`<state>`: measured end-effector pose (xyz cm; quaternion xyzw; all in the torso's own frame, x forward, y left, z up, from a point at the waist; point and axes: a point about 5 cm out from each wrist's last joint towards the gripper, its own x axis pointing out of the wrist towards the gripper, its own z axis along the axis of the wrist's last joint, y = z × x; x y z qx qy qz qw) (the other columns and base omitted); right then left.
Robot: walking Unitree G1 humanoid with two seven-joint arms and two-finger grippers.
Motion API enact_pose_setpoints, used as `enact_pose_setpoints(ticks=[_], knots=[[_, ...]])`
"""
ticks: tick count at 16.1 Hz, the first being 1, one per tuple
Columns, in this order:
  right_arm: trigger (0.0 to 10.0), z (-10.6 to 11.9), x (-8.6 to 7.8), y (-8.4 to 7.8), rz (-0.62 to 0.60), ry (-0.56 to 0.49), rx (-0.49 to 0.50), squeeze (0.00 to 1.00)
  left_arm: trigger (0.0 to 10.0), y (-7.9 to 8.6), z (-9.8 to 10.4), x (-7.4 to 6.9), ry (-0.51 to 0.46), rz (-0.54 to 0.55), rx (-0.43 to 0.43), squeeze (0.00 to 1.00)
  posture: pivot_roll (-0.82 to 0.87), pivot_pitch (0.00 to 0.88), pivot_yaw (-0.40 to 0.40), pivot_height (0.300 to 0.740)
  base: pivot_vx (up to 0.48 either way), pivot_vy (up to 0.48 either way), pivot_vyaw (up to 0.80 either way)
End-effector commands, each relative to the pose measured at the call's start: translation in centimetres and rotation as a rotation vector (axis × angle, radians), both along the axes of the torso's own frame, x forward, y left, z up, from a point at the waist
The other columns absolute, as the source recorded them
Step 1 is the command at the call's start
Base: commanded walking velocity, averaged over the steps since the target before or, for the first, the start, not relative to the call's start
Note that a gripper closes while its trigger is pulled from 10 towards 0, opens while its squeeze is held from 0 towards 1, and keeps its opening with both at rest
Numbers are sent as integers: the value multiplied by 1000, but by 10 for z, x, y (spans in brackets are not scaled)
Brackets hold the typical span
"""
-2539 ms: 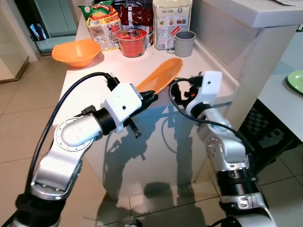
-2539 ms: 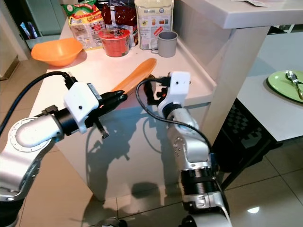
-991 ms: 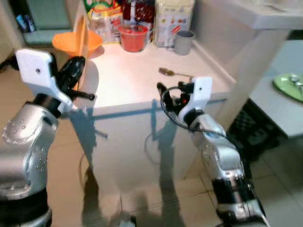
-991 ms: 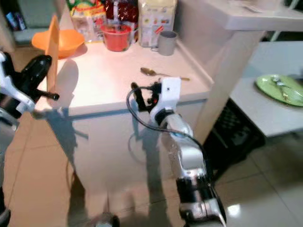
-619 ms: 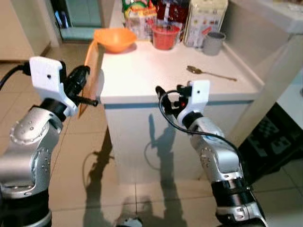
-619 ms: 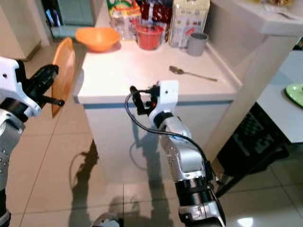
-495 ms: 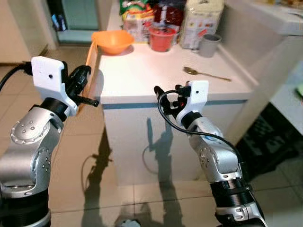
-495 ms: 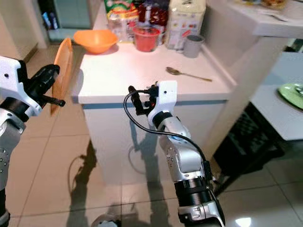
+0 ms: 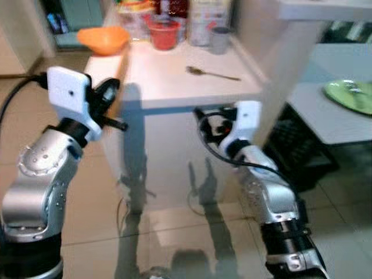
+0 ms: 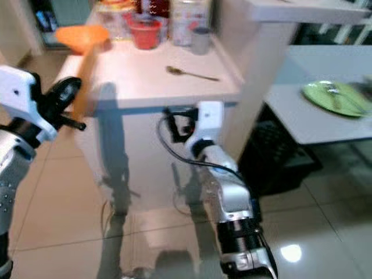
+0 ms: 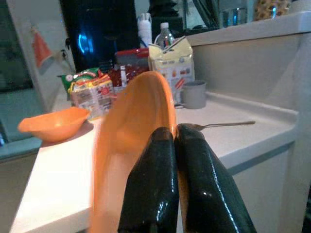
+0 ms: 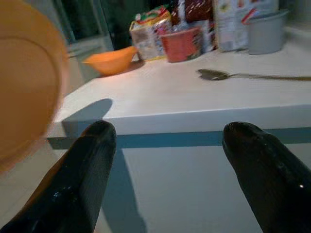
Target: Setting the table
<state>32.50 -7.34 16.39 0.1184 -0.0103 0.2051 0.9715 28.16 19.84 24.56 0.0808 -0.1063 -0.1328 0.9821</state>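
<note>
Left gripper [image 11: 172, 141], jaws clamped on the orange plate [image 11: 141, 126], holds it edge-up at the counter's [image 9: 174, 87] left, apparently for carrying. Right gripper [image 12: 170, 160], jaws apart, hovers empty at the near edge.

Orange plate [image 9: 120, 81] in left gripper [image 9: 110, 96]

The left pincer [image 11: 171, 141] has lifted the orange plate [image 11: 133, 145] off the counter [image 9: 174, 87], holding it edge-on beside it.

Orange plate [image 11: 129, 141] motion-blurred, partly behind left tool [image 11: 174, 141].
</note>
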Motion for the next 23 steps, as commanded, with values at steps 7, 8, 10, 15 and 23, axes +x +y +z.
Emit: enact_pose_setpoints(ticks=[7, 8, 10, 15, 23], knots=[[10000, 2, 4, -9, -31, -12, -13, 0, 0, -8, 6, 1, -54, -18, 33, 0, 231, 0, 9, 740, 0, -476, 0], [10000, 2, 5, -10, -32, -12, -14, 0, 0, -9, 6, 2, -54, -19, 39, 0, 231, 0, 9, 740, 0, -469, 0], [10000, 1, 5, -10, -33, -12, -18, 0, 0, -12, 4, 3, -52, -32, 62, 0, 227, 0, 9, 740, 0, -480, 0], [10000, 13, 8, -15, -41, -41, -32, 0, 0, -21, -4, 4, -42, -93, 263, 0, 222, 0, 17, 740, 0, 0, 0], [10000, 11, 6, -15, -56, -39, -32, 0, 0, -56, -42, 7, -68, -268, 619, 0, 191, 0, 34, 740, 0, 0, 0]])
